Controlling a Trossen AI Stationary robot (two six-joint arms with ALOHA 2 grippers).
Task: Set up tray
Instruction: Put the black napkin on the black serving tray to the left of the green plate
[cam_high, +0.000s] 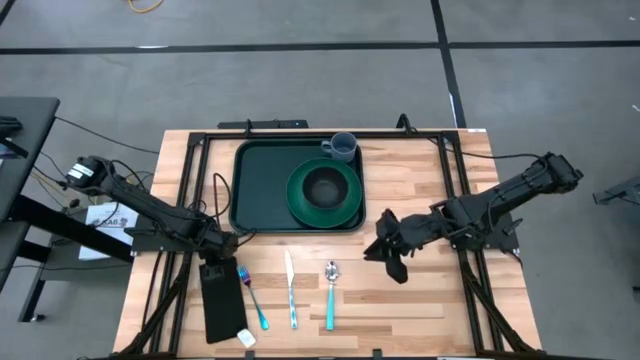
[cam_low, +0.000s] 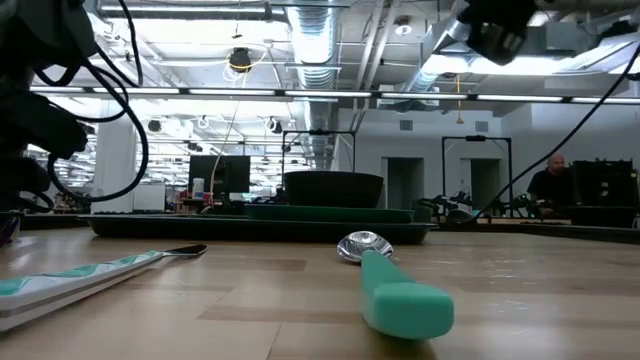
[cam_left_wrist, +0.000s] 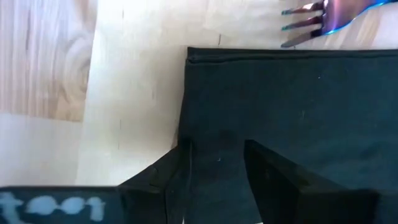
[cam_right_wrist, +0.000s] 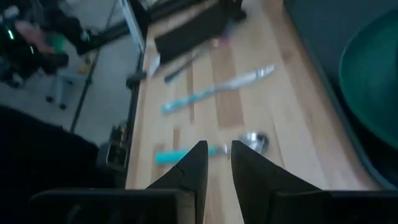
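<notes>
Tray (cam_high: 262, 190) sits at the far middle of the bench (cam_high: 420, 300), and already carries a green plate (cam_high: 350, 205) with a dark bowl (cam_high: 323, 184) on it. A grey mug (cam_high: 342, 147) stands at the tray's far right corner, on or at the rim; I cannot tell which.

Still off the tray, on the bench on its near side: black napkin (cam_high: 222, 298) below the tray's left corner, then fork (cam_high: 252, 297), knife (cam_high: 291, 292) and spoon (cam_high: 330, 292) in a row to the napkin's right.

My left tool (cam_high: 222, 246) is just off the tray's near left corner, at the far end of the napkin. In the left wrist view its fingers (cam_left_wrist: 273, 177) are parted, with the napkin's cloth between and under them and the fork tines just beyond the napkin's edge. Not clenched on anything that I can see.

My right tool (cam_high: 385, 252) hovers off the tray's near right corner, near the spoon. Fingers nearly together, narrow gap, nothing between them.

Judgement: plate, bowl and mug are done; the napkin and cutlery stage is in hand, napkin first. Next move calls for the left fingers to close on the napkin's edge, lift without dragging the fork, and carry it to the bare strip of tray left of the plate. Thin cloth flat on wood may slip the pinch.
</notes>
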